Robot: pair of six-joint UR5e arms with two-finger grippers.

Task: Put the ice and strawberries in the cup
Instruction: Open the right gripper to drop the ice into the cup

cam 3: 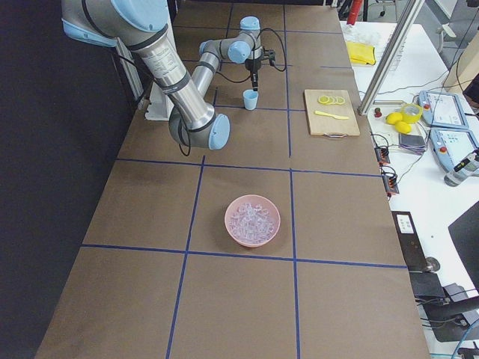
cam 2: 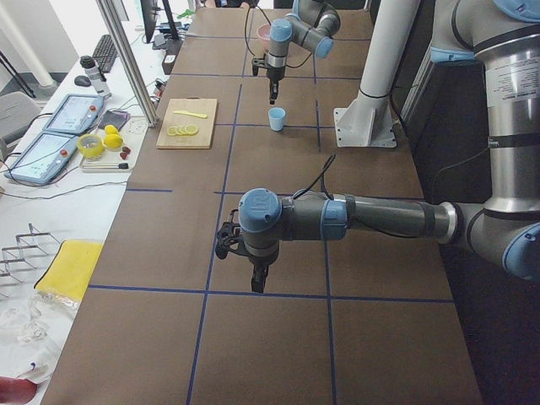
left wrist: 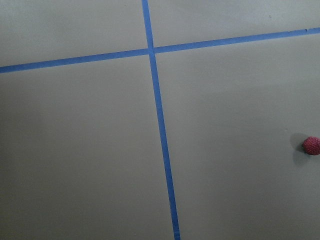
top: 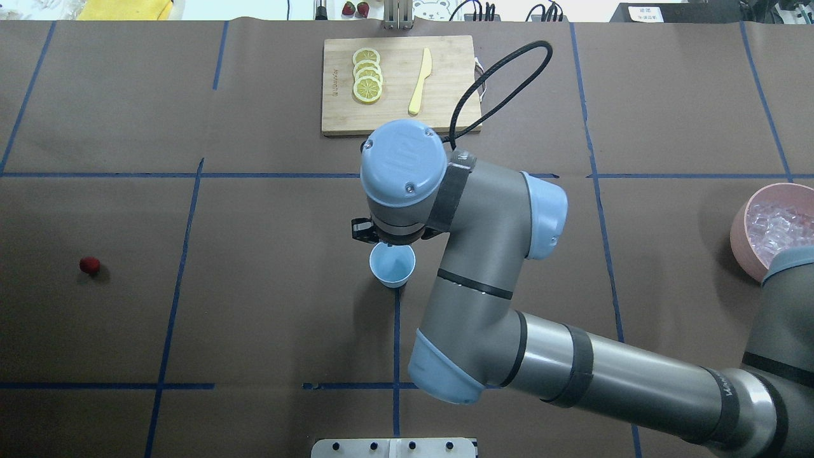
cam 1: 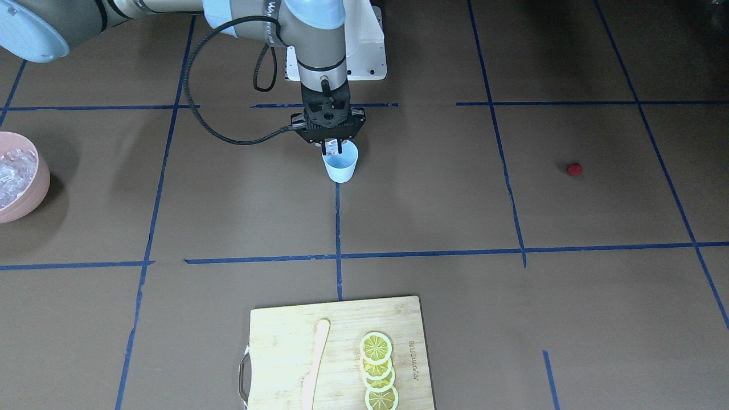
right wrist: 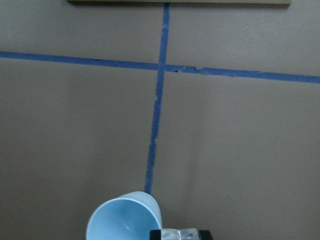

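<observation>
My right gripper [cam 1: 333, 149] clenched on ice cube [right wrist: 179, 234] just above cup [cam 1: 342, 166] rim, centre of bench [cam 1: 433, 193]; my left gripper [cam 2: 257, 278]: wide open, empty.

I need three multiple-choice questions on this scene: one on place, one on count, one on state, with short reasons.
1. The berry lies: A) in the cup B) on the board C) on the bare table.
2. Lemon slices on the board: A) two B) four C) six.
3. The right tool is: A) open, empty B) shut on an ice cube C) shut on the cup.
Answers: 1C, it sits alone, far from the cup; 2B, four overlap in a row; 3B, a clear cube is pinched in it.
</observation>
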